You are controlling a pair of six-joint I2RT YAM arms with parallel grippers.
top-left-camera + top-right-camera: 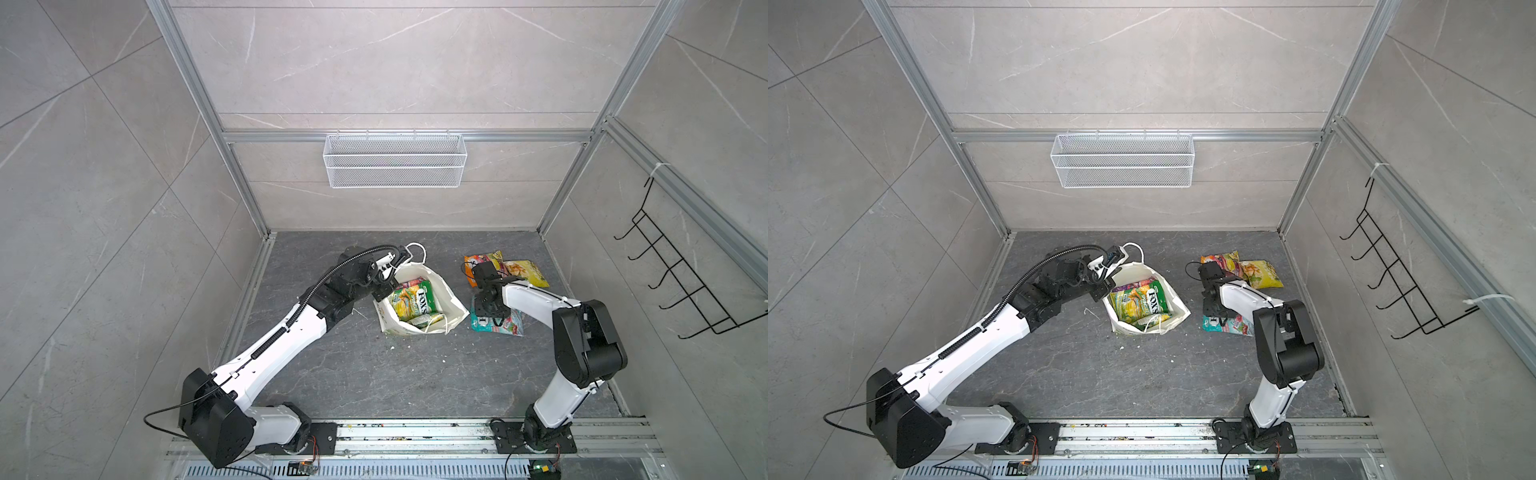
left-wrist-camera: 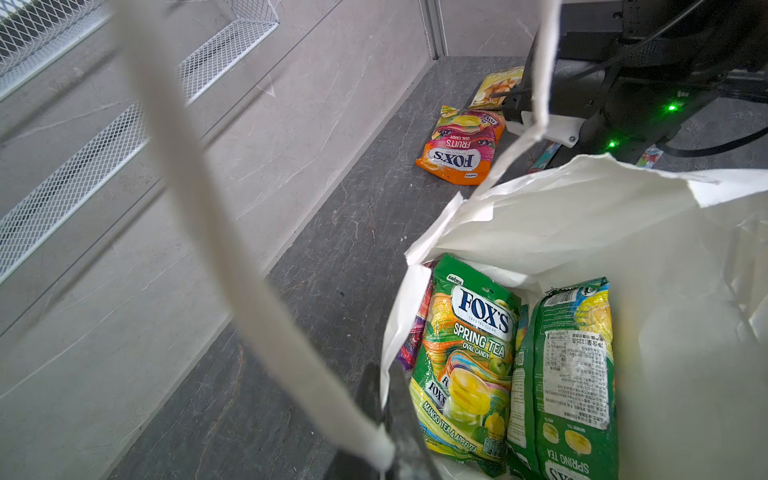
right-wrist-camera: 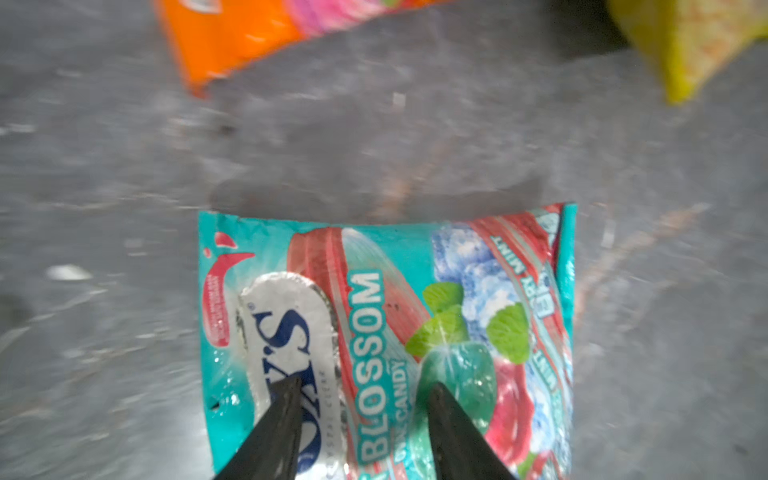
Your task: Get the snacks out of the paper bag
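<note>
We note left gripper [image 2: 386,411] pinched shut on the left rim of the bag [image 2: 582,216], three pouches [image 2: 465,361] inside; right gripper [image 3: 365,415], fingers [image 3: 282,419] apart over the teal pouch [image 3: 415,291] right of it, possibly touching, could snag it on lifting.

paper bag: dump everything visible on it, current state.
The paper bag is white, creased paper with a ragged rim. It stands on the dark tabletop with its mouth open upward. It has two white cord handles: one loops up at the far rim, one droops at the near rim. The left gripper is shut on the rim beside the far handle. Inside lie two green pouches and a purple pouch, mostly hidden.
</note>
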